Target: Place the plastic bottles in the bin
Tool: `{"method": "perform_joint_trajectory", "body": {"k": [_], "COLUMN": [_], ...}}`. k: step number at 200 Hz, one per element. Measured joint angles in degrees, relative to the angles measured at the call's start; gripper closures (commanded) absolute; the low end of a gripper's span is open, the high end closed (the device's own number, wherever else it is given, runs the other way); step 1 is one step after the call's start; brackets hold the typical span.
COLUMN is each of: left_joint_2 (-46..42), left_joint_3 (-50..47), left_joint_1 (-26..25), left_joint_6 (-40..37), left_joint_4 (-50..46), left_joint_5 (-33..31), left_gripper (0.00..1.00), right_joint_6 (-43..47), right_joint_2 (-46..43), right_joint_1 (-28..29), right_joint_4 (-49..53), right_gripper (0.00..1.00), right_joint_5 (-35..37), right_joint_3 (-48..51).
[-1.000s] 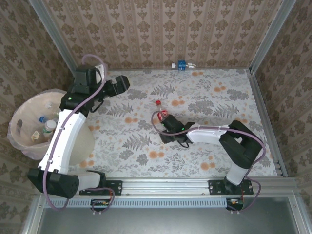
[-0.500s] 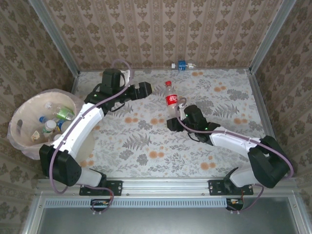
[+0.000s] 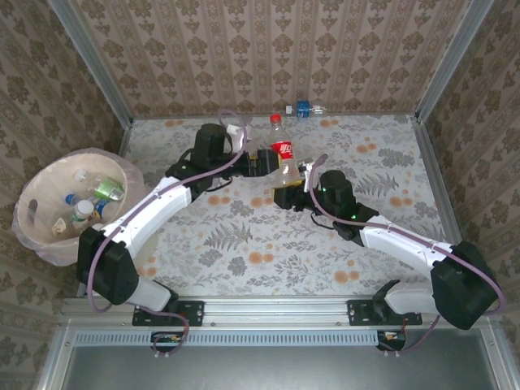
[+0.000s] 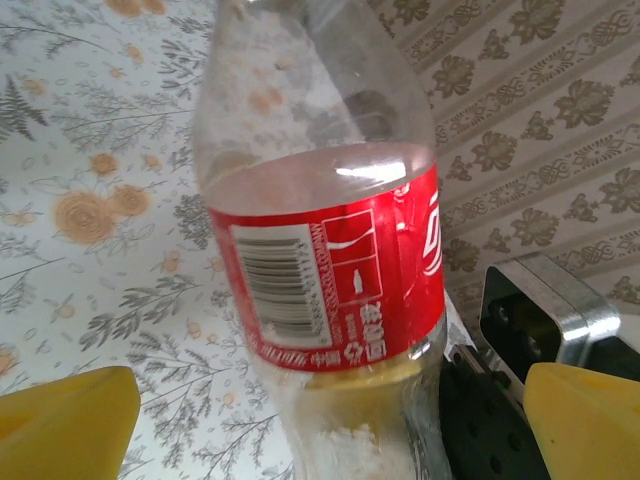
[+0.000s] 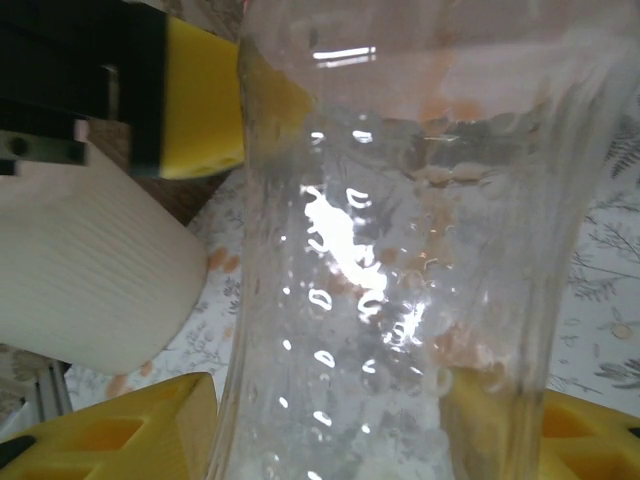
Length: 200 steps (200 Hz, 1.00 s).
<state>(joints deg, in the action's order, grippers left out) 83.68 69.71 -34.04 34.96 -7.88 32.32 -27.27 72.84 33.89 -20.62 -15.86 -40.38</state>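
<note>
One bottle upright at centre, the bin far left.

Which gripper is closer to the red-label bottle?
Right. The right gripper is shut on the red-label bottle, low on its body; the left gripper is open, its fingers standing either side of the label without gripping.

The red label on the clear plastic bottle carried a white barcode panel and white symbols (no words legible).

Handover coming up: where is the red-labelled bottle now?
Top view: the red-labelled bottle stands upright above the table, far middle, base clamped by the right gripper, between the fingers of the open left gripper.
</note>
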Motion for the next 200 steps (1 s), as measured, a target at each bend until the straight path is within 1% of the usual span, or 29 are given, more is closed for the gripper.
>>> {"method": "perform_joint_trajectory", "body": {"k": [38,68,95,106,113,129,148,165,200], "left_joint_2": [2.19,4.39,6.54,6.99,7.02,6.99,6.88,6.49,5.49], "left_joint_3": [0.09,0.11,0.72,1.01,1.03,1.03,1.03,1.03,1.01], "left_joint_1": [-1.99,-2.05,-2.75,-3.04,-3.08,-3.06,-3.17,-3.32,-3.23], "left_joint_6": [0.33,2.71,4.94,5.55,5.77,5.86,5.84,5.75,5.44], "left_joint_4": [1.73,5.66,9.14,9.97,10.21,10.05,9.94,9.81,9.55], "left_joint_5": [-0.44,-0.13,1.40,1.81,1.77,1.55,0.83,0.13,-4.33], "left_gripper": [0.01,0.13,0.31,0.36,0.38,0.40,0.42,0.43,0.43], "right_joint_6": [-1.55,-2.49,-2.86,-2.93,-2.93,-2.91,-2.78,-2.43,0.76], "right_joint_2": [0.02,0.39,0.66,0.66,0.66,0.66,0.66,0.59,-0.55], "right_joint_1": [0.00,0.02,0.02,0.00,-0.02,0.00,-0.07,-0.15,-0.09], "right_joint_4": [-2.80,-4.42,-4.48,-4.44,-4.46,-4.46,-4.24,-3.98,-0.94], "right_gripper": [0.59,0.58,0.58,0.58,0.57,0.50,0.36,0.27,0.11], "right_joint_5": [-3.58,-6.01,-6.95,-6.93,-6.91,-6.82,-6.84,-6.93,-7.85], "right_joint_3": [0.00,-0.04,-0.04,-0.04,-0.04,-0.07,-0.07,-0.11,-0.28]}}
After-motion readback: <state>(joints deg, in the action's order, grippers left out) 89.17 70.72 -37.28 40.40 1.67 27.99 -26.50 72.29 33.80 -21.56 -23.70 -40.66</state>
